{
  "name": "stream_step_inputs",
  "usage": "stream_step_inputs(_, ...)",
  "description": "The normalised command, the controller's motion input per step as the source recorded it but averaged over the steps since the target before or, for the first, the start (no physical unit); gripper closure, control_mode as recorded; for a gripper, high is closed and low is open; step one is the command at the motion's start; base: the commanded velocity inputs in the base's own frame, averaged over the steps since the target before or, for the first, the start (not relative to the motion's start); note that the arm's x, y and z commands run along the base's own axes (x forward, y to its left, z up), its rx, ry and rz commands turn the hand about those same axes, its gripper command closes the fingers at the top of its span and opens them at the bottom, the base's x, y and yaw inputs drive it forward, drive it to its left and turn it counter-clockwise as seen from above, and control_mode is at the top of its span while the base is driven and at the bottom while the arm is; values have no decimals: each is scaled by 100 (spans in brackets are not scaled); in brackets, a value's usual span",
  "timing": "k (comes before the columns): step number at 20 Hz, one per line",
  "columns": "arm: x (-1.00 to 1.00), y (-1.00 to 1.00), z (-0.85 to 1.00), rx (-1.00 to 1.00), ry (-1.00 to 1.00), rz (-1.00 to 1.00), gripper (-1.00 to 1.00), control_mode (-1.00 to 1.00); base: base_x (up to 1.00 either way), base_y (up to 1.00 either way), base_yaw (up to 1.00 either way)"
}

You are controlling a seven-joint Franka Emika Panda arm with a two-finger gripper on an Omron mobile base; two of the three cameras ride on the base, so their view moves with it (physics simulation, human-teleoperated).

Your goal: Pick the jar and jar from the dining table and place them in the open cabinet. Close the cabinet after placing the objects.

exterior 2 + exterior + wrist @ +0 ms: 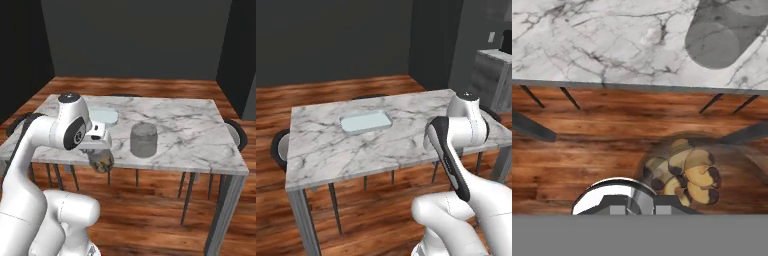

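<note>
– One question first: what is found beneath everything?

– A floor (381, 87) of reddish-brown wooden boards is seen, and on it a table (321, 150) is stood, with a white top veined in grey and thin grey legs.

– What is seen of the robot?

– A white arm (35, 150) is raised in front of the near long edge of the table and bent over toward it.

– Is anything drawn up to the table?

– Dark chairs (278, 147) are partly seen at its ends and at its far side.

– What is laid on the top?

– A shallow, pale tray (366, 121) with rounded corners is set near the middle. A grey jar (143, 141) is stood upright close to the near edge, well apart from the tray; in the hand view the same grey jar (722, 35) is seen from above, just inside the edge.

– And the other jar?

– A filled jar (103, 162), clear and packed with brown and tan lumps, is held off the table, just outside and slightly below the near edge, with only the floor under it. In the hand view the filled jar (684, 175) is seen against the boards.

– How are the fingers set?

– The gripper (100, 154) is pointed downward and is closed on the filled jar. The fingertips themselves are hidden by the jar and the hand, so the exact points of contact cannot be told.
</note>
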Motion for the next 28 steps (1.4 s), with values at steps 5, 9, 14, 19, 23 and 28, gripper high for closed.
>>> stream_step_inputs(5,0,0,0,0,0,0,100,100,-24,-60,-36)
stream_step_inputs(9,0,0,0,0,0,0,100,100,-5,-66,-40)
stream_step_inputs(14,0,0,0,0,0,0,100,100,3,-66,-38)
stream_step_inputs(19,0,0,0,0,0,0,100,100,23,-30,-51)
stream_step_inputs(23,0,0,0,0,0,0,100,100,33,0,-61)
stream_step_inputs(28,0,0,0,0,0,0,100,100,27,1,-63)
